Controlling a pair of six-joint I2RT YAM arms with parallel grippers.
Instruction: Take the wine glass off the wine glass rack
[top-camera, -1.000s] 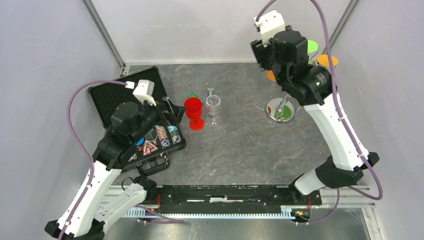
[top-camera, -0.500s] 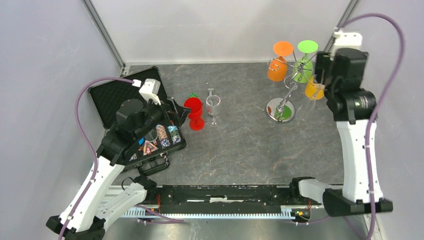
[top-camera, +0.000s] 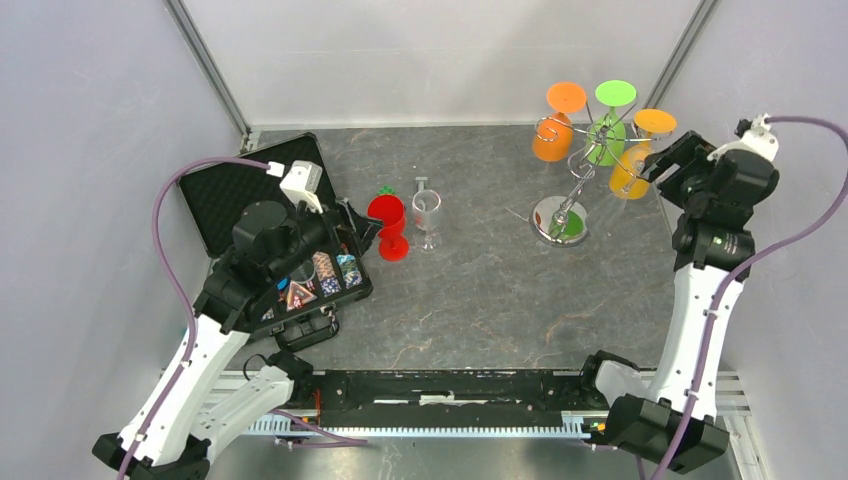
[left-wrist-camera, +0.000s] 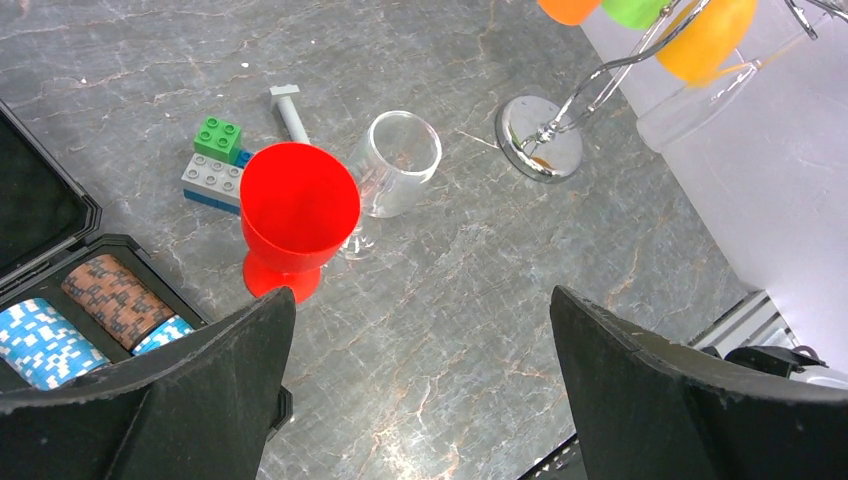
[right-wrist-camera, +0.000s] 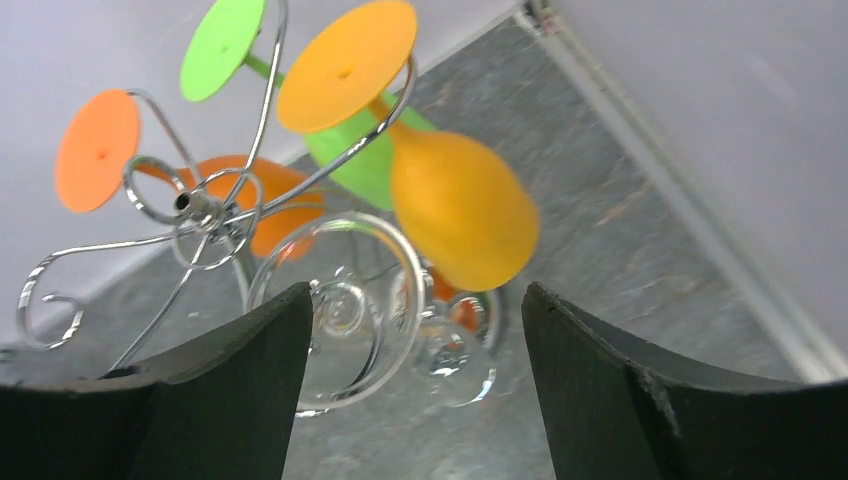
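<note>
**Top view.** The wine glass rack (top-camera: 560, 222) stands on the desk (top-camera: 480, 300) at the far right, round base down. Three coloured glasses hang bowl-down from its wire arms: the orange wine glass (top-camera: 552, 138), the green wine glass (top-camera: 604, 135) and the yellow wine glass (top-camera: 630, 172). My right pincer (top-camera: 664, 166) is just beside the yellow wine glass, on its right. From here I cannot tell whether they touch. My left pincer (top-camera: 352, 222) hangs over the edge of the open black case (top-camera: 215, 195), near a red goblet (top-camera: 388, 222) and a clear goblet (top-camera: 427, 212) standing side by side mid-desk.

**Left wrist view.** My left pincer is wide apart and grips nothing. Below it stand the red goblet and, just behind it, the clear goblet. Beyond them lie toy bricks (left-wrist-camera: 215, 160) and a grey bolt (left-wrist-camera: 290, 110). Poker chips (left-wrist-camera: 110, 295) fill a compartment of the case. The rack's shiny base shows at upper right.

**Right wrist view.** My right pincer is wide apart and grips nothing. The yellow wine glass hangs ahead of the gap and a little above it, the green one behind it, the orange one further left. A clear wine glass (right-wrist-camera: 340, 300) also hangs on the rack, lower down, in line with the gap.
</note>
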